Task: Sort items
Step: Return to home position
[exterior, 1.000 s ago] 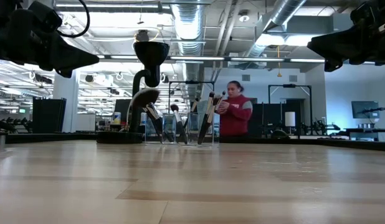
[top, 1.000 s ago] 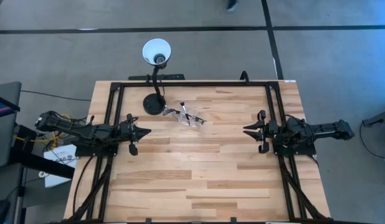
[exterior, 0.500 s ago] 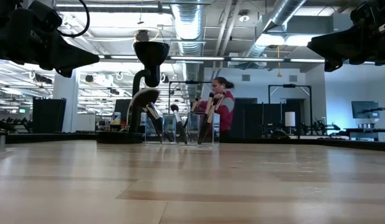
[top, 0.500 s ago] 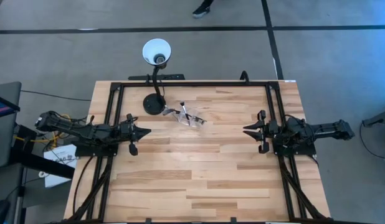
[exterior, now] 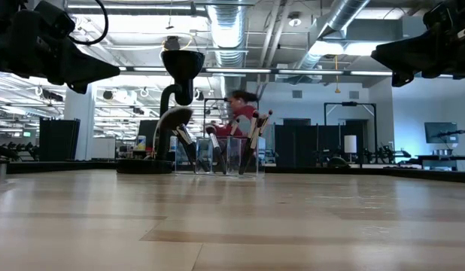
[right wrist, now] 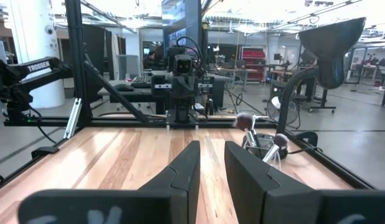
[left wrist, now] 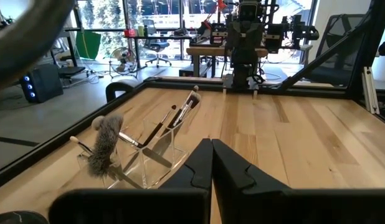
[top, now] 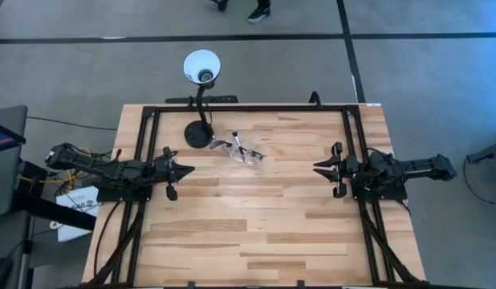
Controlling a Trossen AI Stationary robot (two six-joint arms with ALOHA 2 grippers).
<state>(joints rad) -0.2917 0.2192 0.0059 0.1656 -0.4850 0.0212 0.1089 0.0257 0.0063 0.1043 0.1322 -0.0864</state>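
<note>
Plank table (top: pixel 256 225) — brushes (left wrist: pixel 105 146) — ducted ceiling (exterior: pixel 232 30)

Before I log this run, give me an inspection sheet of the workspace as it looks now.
Surface: wooden table, nothing loose seen.
Job's things: makeup brushes stand in the clear organizer.
Clutter: gooseneck lamp beside the organizer.
Grippers: left gripper shut, right gripper slightly open, both empty, at the table's sides.
Cables: black cables run along each arm's mount.
Surroundings: a person beyond the far edge.
</note>
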